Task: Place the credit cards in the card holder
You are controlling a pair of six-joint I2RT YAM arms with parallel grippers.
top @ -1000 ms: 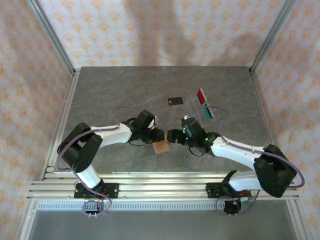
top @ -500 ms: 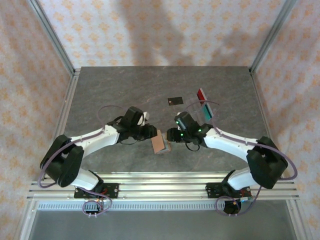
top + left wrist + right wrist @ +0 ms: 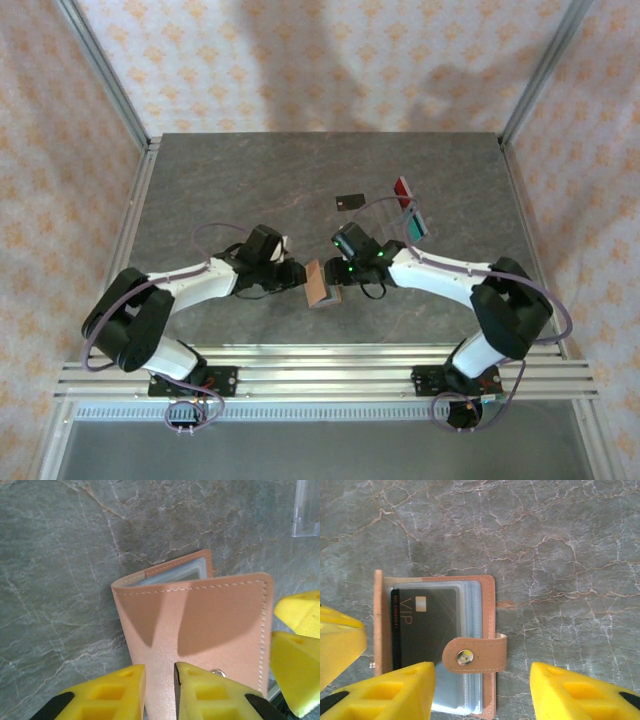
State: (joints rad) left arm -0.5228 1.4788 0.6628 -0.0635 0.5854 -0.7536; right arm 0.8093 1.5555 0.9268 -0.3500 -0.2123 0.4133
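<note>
Credit cards (image 3: 418, 226) are lying on the grey marbled table (image 3: 220, 190), well apart from the card holder (image 3: 320, 287): the black card (image 3: 349, 201) is lying flat toward the far side, while the red card (image 3: 404, 189) and the teal card (image 3: 418, 226) are sitting to its right, seemingly tilted up on edge, though how they are propped is too small to tell. The tan holder is sitting nearer the arms, between the two grippers. The left gripper (image 3: 160, 672) has its yellow fingers nearly shut at the outer face of the holder's leather cover (image 3: 200, 615), with that flap raised so the clear sleeves are showing beneath it. The right gripper (image 3: 481, 672) is hovering over the opened holder with its fingers partly open, the snap tab (image 3: 475, 654) sitting in the gap and touching neither pad. One finger (image 3: 400, 690) is overlapping the lower edge of the sleeves. Inside the front sleeve a black VIP card (image 3: 422, 630) is already resting. A clear plastic piece (image 3: 306, 510) is standing beyond the holder in the left wrist view
</note>
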